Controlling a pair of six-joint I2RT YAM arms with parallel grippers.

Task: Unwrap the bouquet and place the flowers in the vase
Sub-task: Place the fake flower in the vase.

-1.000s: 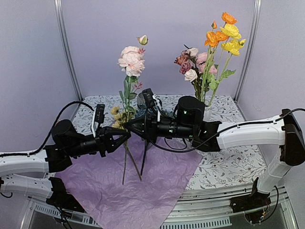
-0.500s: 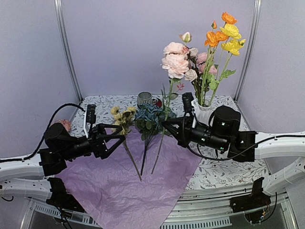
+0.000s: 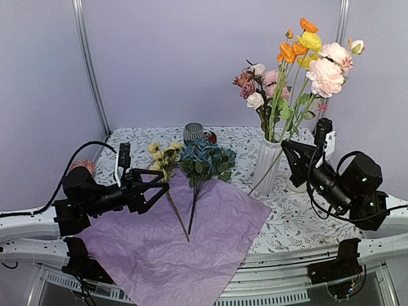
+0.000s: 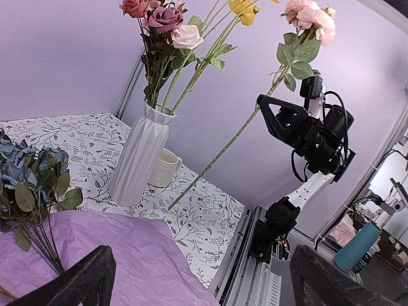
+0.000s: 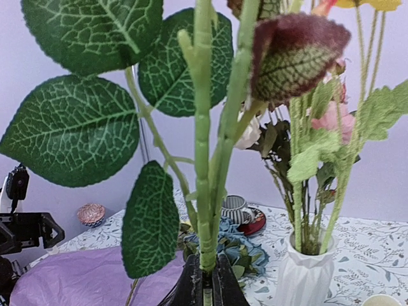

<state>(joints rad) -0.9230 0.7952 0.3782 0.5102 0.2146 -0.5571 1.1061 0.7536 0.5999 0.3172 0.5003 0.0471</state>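
Note:
The white ribbed vase stands at the back right and holds several flowers. My right gripper is shut on the green stem of a pink rose. That stem slants up to the right of the vase, its lower end near the vase's foot. The pink-purple tissue paper lies flat and unwrapped. Blue roses and cream-yellow blooms lie on its far edge. My left gripper hovers open and empty beside them.
A striped cup on a red saucer stands at the back. A cream mug sits just right of the vase. A small patterned bowl is at the far left. The floral tablecloth ends at a metal rail in front.
The right arm has swung from the middle to the right of the vase, carrying the pink rose. The left gripper let go of that stem, opened wide and drew back slightly.

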